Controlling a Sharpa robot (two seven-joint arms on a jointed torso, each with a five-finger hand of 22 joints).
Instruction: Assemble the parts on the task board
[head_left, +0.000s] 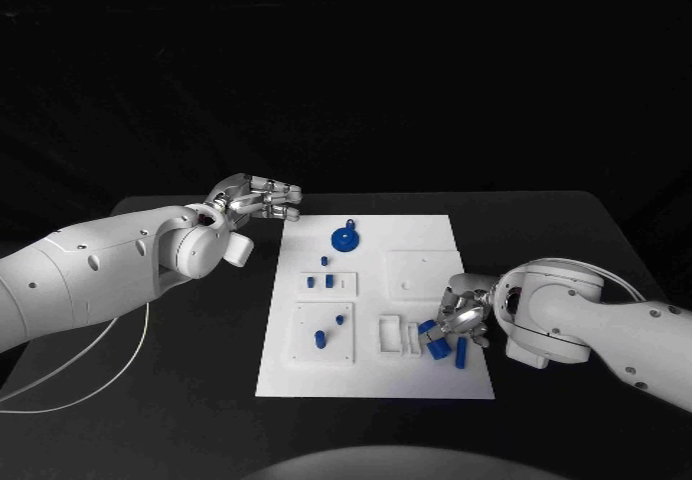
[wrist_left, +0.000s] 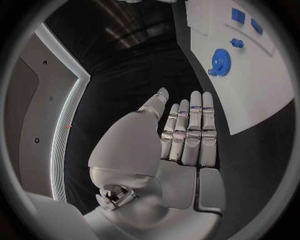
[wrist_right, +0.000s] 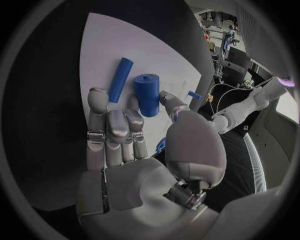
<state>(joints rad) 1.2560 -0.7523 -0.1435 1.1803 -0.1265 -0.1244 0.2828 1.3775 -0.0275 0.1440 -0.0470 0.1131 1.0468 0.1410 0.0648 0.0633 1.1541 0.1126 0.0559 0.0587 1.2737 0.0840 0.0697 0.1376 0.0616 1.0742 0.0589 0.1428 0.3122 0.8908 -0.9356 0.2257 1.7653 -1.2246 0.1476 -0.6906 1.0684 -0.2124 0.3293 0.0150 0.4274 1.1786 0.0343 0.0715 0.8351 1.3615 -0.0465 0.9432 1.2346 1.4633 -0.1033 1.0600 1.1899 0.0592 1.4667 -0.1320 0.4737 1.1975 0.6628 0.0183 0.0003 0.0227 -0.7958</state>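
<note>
Right hand at task board near-right corner, fingers pinching blue cylinder; blue rod lies beside. Parts likely light, rigid, slick plastic: grip mid-barrel. Left hand beyond board's far-left corner, fingers straight, holding nothing.

A lab (black-draped) with cluttered equipment racks.
</note>
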